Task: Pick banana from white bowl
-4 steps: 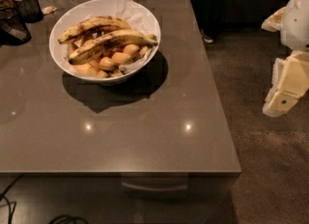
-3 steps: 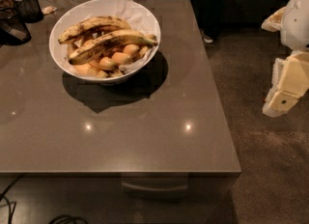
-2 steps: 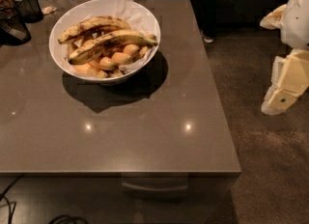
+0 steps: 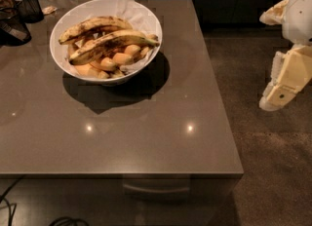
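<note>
While the gripper [image 4: 273,98] hangs beyond the right edge of the table [image 4: 146,137], well apart from the white bowl [image 4: 55,37], it is wide open. The paper-lined bowl sits far left on the table and holds the banana [image 4: 109,45] across its front, a shorter blotched banana [image 4: 92,27] behind it, and small orange-yellow bananas [image 4: 117,60] underneath.

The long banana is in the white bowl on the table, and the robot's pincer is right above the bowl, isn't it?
Not quite. The long banana is in the white bowl on the table, but the pincer isn't above the bowl. The camera view shows it far off to the right, past the table's edge, over the floor.
</note>
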Controlling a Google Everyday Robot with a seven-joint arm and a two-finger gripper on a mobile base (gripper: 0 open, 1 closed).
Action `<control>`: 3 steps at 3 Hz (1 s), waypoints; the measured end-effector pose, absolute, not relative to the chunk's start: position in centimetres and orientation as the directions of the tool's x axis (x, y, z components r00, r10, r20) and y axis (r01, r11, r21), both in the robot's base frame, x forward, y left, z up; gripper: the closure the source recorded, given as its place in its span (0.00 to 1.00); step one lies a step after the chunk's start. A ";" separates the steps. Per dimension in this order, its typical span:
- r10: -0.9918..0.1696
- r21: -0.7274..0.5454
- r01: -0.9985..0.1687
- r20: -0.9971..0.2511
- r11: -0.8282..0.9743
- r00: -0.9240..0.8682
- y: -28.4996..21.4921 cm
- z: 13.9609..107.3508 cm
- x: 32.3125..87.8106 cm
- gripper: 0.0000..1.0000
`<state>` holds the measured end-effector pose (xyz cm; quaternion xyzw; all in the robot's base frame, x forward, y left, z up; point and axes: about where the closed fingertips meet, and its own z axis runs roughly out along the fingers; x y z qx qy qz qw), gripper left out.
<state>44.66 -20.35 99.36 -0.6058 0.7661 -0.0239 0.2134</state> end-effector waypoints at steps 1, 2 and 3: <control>-0.933 -0.295 -0.918 -0.319 0.263 -0.165 -19.4 99.6 45.3 0.00; -0.924 -0.299 -0.916 -0.352 0.266 -0.153 -18.2 100.0 46.1 0.00; -0.906 -0.312 -0.909 -0.400 0.276 -0.138 -16.6 100.3 47.2 0.00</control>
